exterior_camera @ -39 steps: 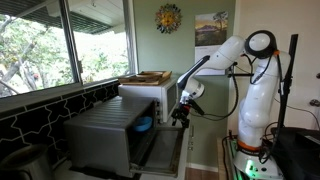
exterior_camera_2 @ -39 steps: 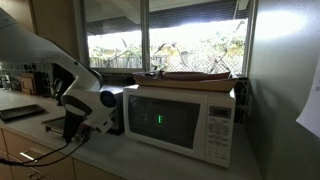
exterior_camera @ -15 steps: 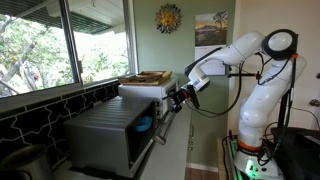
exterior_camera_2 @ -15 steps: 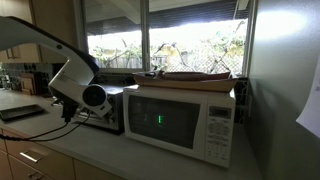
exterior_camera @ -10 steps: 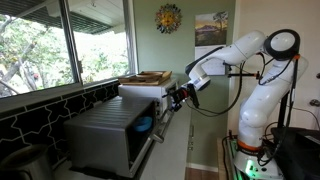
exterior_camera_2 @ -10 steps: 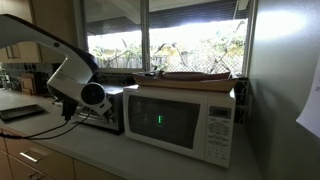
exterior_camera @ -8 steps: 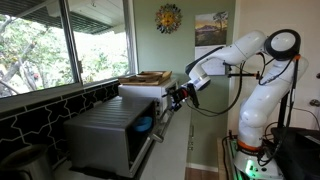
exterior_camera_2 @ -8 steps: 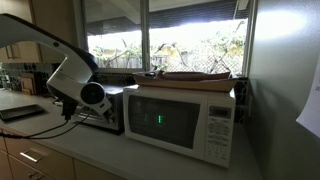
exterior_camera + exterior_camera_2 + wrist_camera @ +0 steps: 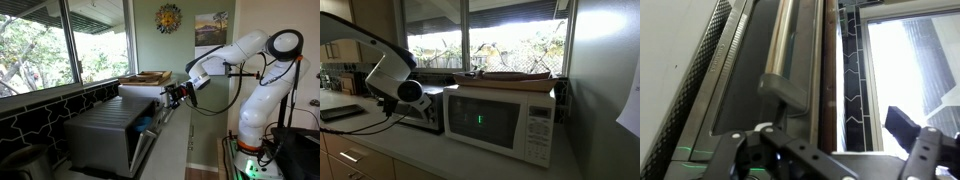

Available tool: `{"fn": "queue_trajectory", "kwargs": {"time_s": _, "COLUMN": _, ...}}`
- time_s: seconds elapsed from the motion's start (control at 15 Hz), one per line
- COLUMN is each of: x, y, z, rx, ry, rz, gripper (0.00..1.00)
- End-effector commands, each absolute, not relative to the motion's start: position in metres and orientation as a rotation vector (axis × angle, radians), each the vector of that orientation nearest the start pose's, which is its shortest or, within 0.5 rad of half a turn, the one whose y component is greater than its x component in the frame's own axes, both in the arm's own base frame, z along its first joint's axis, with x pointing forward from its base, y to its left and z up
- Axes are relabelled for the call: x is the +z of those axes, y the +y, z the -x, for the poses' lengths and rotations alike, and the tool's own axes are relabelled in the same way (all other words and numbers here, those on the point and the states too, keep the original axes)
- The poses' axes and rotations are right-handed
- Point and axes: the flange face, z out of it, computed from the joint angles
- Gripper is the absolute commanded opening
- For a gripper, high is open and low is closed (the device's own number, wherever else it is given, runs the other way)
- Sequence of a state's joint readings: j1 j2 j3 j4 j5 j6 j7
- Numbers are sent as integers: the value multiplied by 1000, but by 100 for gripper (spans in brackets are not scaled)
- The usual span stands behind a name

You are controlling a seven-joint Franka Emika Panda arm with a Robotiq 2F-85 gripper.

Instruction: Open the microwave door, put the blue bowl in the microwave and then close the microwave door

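The grey toaster oven (image 9: pixel 100 130) stands on the counter by the window; in an exterior view it is mostly hidden behind the arm (image 9: pixel 428 108). Its door (image 9: pixel 160 135) is tilted up steeply, hinged at the bottom, with a narrow gap at the top. Part of the blue bowl (image 9: pixel 145 122) shows inside through the gap. My gripper (image 9: pixel 178 93) is at the door's upper edge, pressed against its outer face. In the wrist view the door (image 9: pixel 740 90) and its metal bar handle (image 9: pixel 790 45) fill the left and middle of the frame. The gripper (image 9: pixel 825 135) is open and holds nothing.
A white microwave (image 9: pixel 505 120) with a wooden tray (image 9: pixel 515 74) on top stands beside the grey toaster oven. Windows and a tiled backsplash (image 9: pixel 40 115) run behind the counter. The robot base (image 9: pixel 257 164) stands by the counter's end.
The door has swung up from lying flat to nearly closed. My gripper rose and moved toward the appliance with the door's edge. The blue bowl is now partly hidden.
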State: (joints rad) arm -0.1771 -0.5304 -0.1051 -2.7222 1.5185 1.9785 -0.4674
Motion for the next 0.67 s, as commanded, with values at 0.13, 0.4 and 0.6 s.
{"fn": "queue_trajectory", "kwargs": {"time_s": 0.13, "x": 426, "y": -37, "z": -371, "rx": -372, "ry": 628, "rz": 1692, "gripper": 100}}
{"fn": "queue_trajectory", "kwargs": {"time_s": 0.4, "x": 432, "y": -37, "z": -368, "rx": -390, "ry": 598, "rz": 1742, "gripper": 100}}
{"fn": "queue_trajectory", "kwargs": {"time_s": 0.6, "x": 443, "y": -39, "z": -363, "rx": -410, "ry": 580, "rz": 1796, "gripper": 100}}
